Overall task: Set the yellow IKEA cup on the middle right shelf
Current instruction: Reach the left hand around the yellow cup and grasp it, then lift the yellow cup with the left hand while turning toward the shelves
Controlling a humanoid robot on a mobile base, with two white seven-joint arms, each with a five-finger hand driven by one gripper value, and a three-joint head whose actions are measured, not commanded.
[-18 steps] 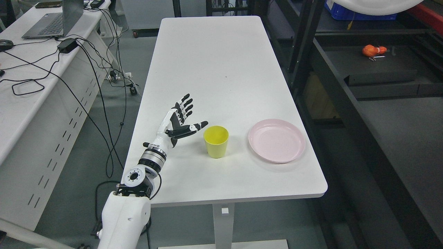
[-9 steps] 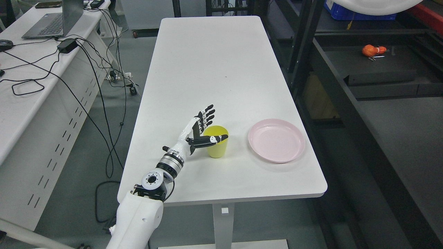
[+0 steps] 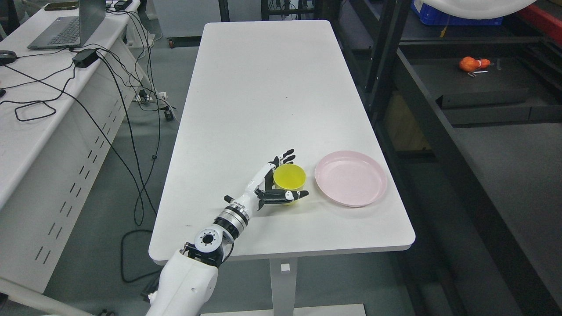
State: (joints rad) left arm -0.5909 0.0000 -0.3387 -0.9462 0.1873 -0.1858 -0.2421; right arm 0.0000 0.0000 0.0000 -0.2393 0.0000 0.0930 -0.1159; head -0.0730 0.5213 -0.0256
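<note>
The yellow cup [image 3: 289,176] stands on the white table [image 3: 272,87] near the front edge, just left of a pink plate [image 3: 351,178]. My left hand [image 3: 297,174] reaches in from the lower left and brackets the cup. Its fingers [image 3: 284,156] lie straight along the cup's far side and its thumb lies straight across the near side. The palm is against the cup's left wall. The hand is open, its digits not curled round the cup. The black shelving rack [image 3: 382,57] stands to the right of the table. My right arm is out of view.
An orange toy [image 3: 472,64] lies on a dark shelf of the rack. A blue crate [image 3: 456,17] sits higher up. At the left stands a second white desk [image 3: 26,131] with a laptop [image 3: 66,26] and loose cables hanging down to the floor.
My left hand swept right from beside the cup until thumb and fingers came round it. The cup has shifted a little to the right, toward the plate.
</note>
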